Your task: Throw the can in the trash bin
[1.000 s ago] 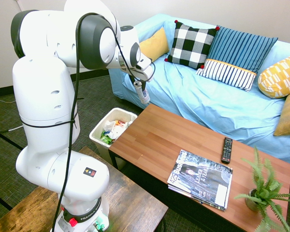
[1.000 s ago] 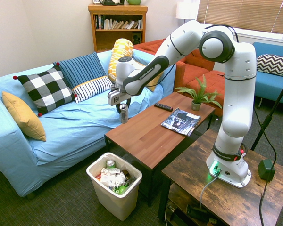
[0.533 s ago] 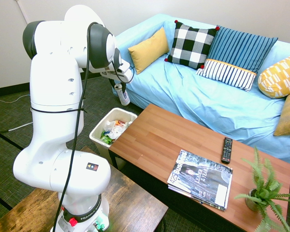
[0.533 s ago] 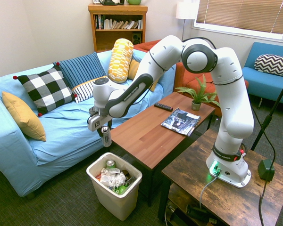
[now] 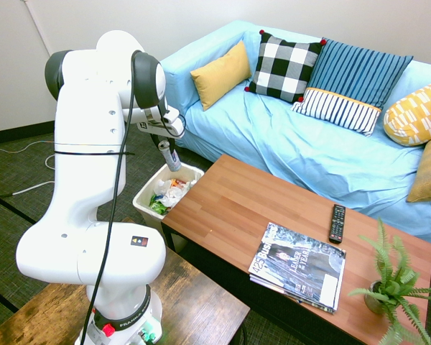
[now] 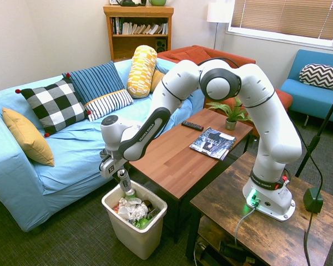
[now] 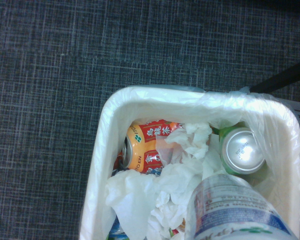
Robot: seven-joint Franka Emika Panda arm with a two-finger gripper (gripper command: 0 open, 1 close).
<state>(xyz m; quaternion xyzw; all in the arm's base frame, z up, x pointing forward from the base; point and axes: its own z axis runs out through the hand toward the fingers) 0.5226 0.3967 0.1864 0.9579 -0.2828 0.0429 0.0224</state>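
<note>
You had one can (image 6: 124, 182) and one bin (image 6: 129, 235) to deal with. The can hung upright, long axis near vertical and slightly tilted, directly above the bin's open mouth, its lower end close to the rim. Your hand (image 6: 121, 174) was clamped on the can's upper end, so the can hung below it. Inside the bin lay crumpled paper (image 7: 165, 190), an orange can (image 7: 147, 147) and a green can (image 7: 242, 150).

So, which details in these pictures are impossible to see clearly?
- Slim silver metal can: its label is too small in both exterior views and blurred, cut by the edge, in the wrist view.
- White plastic trash bin: its bottom is buried under crumpled paper.
- Jaws: they are out of sight in the wrist view.
</note>
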